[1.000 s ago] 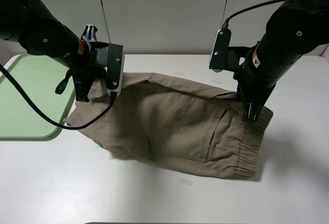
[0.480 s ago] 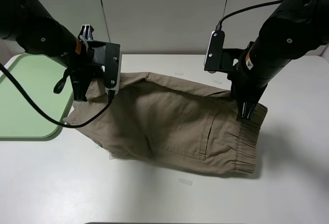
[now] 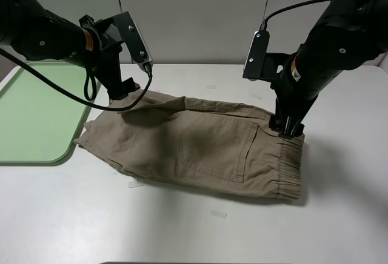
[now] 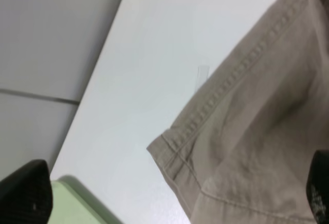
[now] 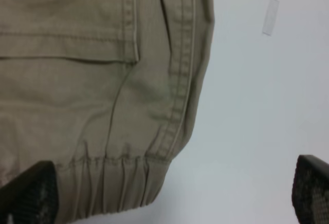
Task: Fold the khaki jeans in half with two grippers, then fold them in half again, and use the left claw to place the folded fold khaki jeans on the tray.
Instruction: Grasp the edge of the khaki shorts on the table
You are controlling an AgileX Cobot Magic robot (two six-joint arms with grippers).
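The khaki jeans (image 3: 200, 146) are tan shorts lying flat on the white table, waistband to the right and a patch pocket facing up. My left gripper (image 3: 121, 94) hovers over their back left corner, jaws wide open and empty. In the left wrist view the gripper (image 4: 172, 193) spans a hem corner of the jeans (image 4: 247, 131). My right gripper (image 3: 287, 128) stands at the back end of the waistband, open and empty. In the right wrist view the gripper (image 5: 172, 190) spans the gathered waistband of the jeans (image 5: 103, 106). The pale-green tray (image 3: 30, 112) lies at the left, touching the hem.
Small clear tape strips lie on the table, one in front of the jeans (image 3: 218, 214), one by their front left edge (image 3: 134, 184), and two behind them (image 3: 210, 86). A grey wall stands behind the table. The tray's corner (image 4: 77, 203) shows in the left wrist view.
Both grippers have let go of the cloth edge and opened. The jeans have settled flat. The left gripper swung up and back to the right; the right gripper stayed about where it was by the waistband.
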